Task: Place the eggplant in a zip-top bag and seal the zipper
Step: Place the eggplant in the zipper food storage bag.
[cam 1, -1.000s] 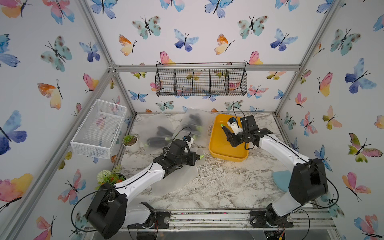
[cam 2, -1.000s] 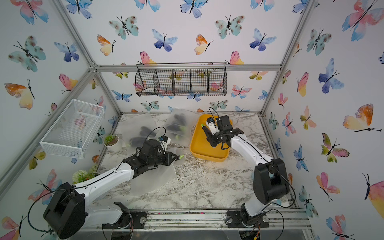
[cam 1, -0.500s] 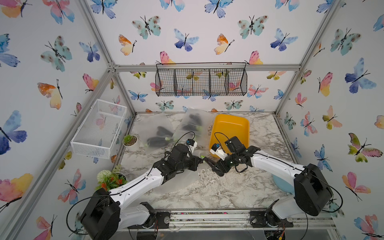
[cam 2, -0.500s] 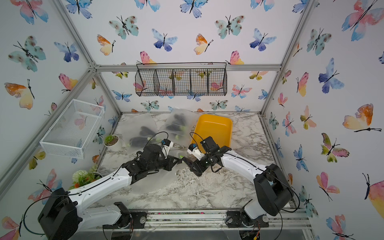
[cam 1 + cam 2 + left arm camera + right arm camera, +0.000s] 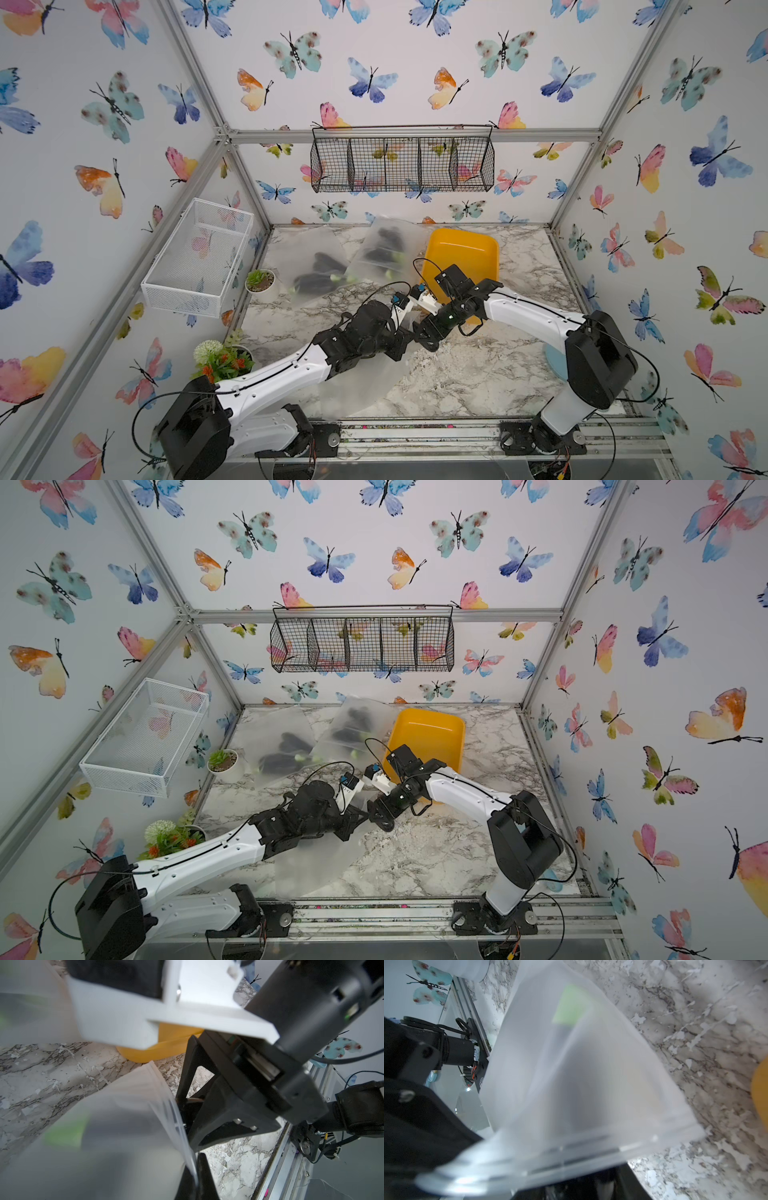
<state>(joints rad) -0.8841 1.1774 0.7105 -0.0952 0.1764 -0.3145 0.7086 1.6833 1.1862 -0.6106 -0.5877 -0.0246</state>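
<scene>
Since a second ago the right gripper (image 5: 424, 337) has left the yellow tray (image 5: 465, 249) and come to the middle of the marble table (image 5: 478, 374), where it now meets the left gripper (image 5: 400, 352) at the mouth of the zip-top bag (image 5: 357, 386).

In the right wrist view the eggplant (image 5: 572, 1084) shows as a faint greyish shape behind the frosted film. Its long axis runs in line with the right gripper's fingers. Its green stem end (image 5: 571, 1005) points away from them, toward the closed bottom of the bag. It seems to be past the zipper strip (image 5: 571, 1147), though the blur does not let me be sure.

The right gripper's jaws stand partly apart, closed on the dark end of the eggplant, as far as the bag's rim lets me see. The left gripper is fully closed and pinches the bag's rim, holding it lifted off the table.

The rest of the bag lies flat toward the front edge. Two other bags (image 5: 316, 266) with dark eggplants lie at the back, beside the tray.
</scene>
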